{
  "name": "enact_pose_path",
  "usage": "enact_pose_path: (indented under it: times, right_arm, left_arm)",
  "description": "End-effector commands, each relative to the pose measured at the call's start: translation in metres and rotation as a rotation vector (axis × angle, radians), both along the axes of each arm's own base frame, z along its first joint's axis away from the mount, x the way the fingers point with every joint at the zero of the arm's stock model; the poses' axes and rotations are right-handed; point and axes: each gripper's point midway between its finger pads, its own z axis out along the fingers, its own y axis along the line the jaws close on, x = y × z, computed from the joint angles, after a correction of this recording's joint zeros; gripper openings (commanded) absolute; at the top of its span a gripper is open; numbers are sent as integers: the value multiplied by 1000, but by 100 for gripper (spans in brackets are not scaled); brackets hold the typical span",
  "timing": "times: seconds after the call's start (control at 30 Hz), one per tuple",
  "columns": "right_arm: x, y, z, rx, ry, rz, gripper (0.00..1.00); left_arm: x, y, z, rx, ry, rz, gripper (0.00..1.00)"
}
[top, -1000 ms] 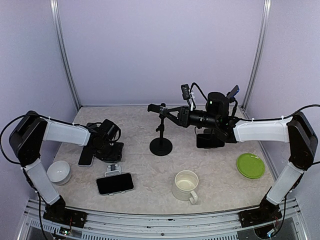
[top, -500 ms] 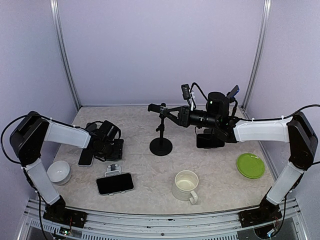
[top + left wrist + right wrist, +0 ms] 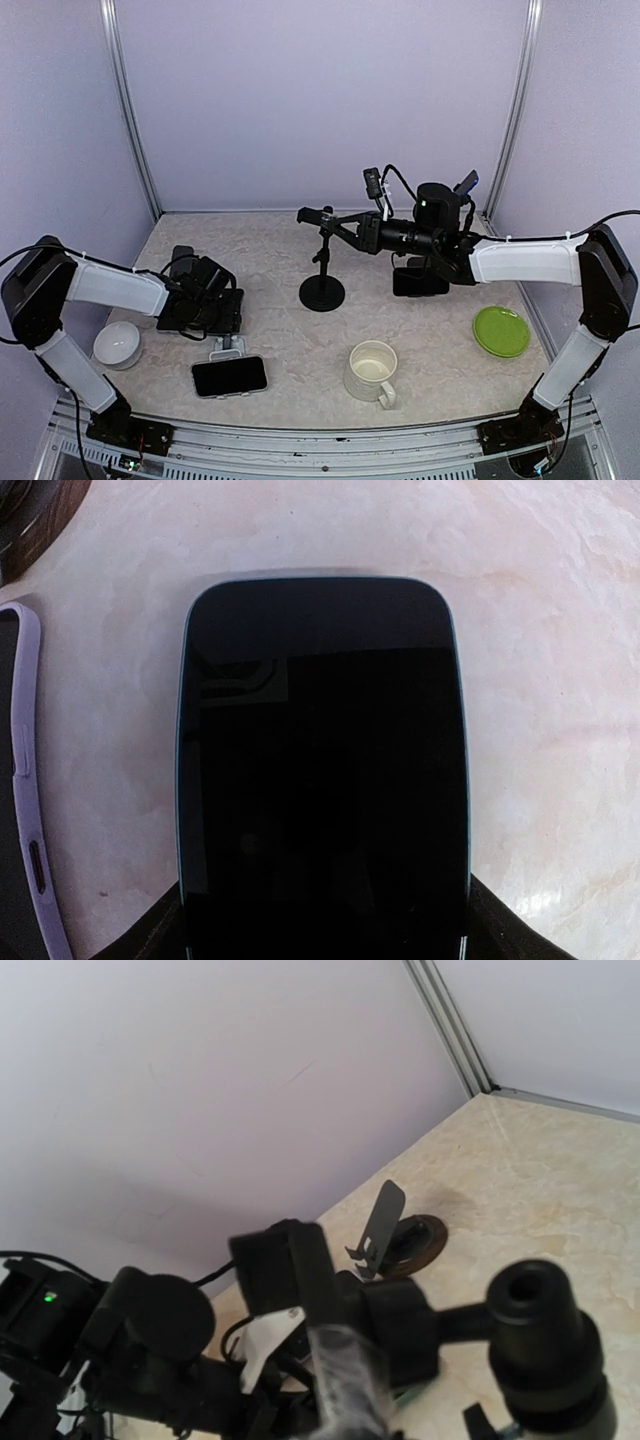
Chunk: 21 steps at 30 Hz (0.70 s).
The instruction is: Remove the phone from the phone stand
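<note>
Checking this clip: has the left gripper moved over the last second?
Yes. The left gripper, closed on a black phone, has slid toward the table's near edge, ending closer to the white bowl, which stayed put.

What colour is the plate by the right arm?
The plate is lime green, seen best in the top view.

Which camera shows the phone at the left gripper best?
Left wrist: the phone fills the frame, screen up, with the left gripper flanking its near end. Top external shows just a dark slab, partly under that gripper. Right wrist: I cannot make it out.
</note>
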Motion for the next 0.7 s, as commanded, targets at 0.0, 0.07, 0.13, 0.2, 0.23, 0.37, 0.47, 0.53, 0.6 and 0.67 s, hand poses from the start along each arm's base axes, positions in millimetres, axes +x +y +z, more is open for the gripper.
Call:
enact_pose_path:
  times: [0.0,0.07,0.13,0.2,0.23,0.37,0.47,0.53,0.6,0.67]
  right_arm:
    - [2,-10,-19,-64,95,-23,0]
    - [2,-10,-19,-67,93,-24,0]
    - [2,-10,-20,-69,93,-24,0]
    - [2,-10,-20,-67,93,-22,0]
    - [2,-9,-21,-66,95,-19,0]
    - [2,-8,-21,-61,95,-14,0]
    - [2,-8,-19,-62,92,-17,0]
    - [2,-9,-18,-63,90,-20,0]
    - [3,-9,-17,-61,85,-20,0]
    - [3,-9,-17,-62,86,-20,0]
  left_arm:
    - [-55,6,-28,26,190,-29,58]
    - [-59,6,-27,22,192,-30,58]
    - [-59,8,-25,20,187,-25,58]
    - [-54,10,-22,15,176,-15,58]
    - [-50,10,-20,9,171,-10,58]
    - [-29,9,-16,-10,146,1,59]
    - [-19,7,-18,10,142,-5,62]
    - [-15,7,-21,23,145,-4,65]
    - [-14,9,-23,35,144,1,68]
    - [-16,10,-25,41,148,5,72]
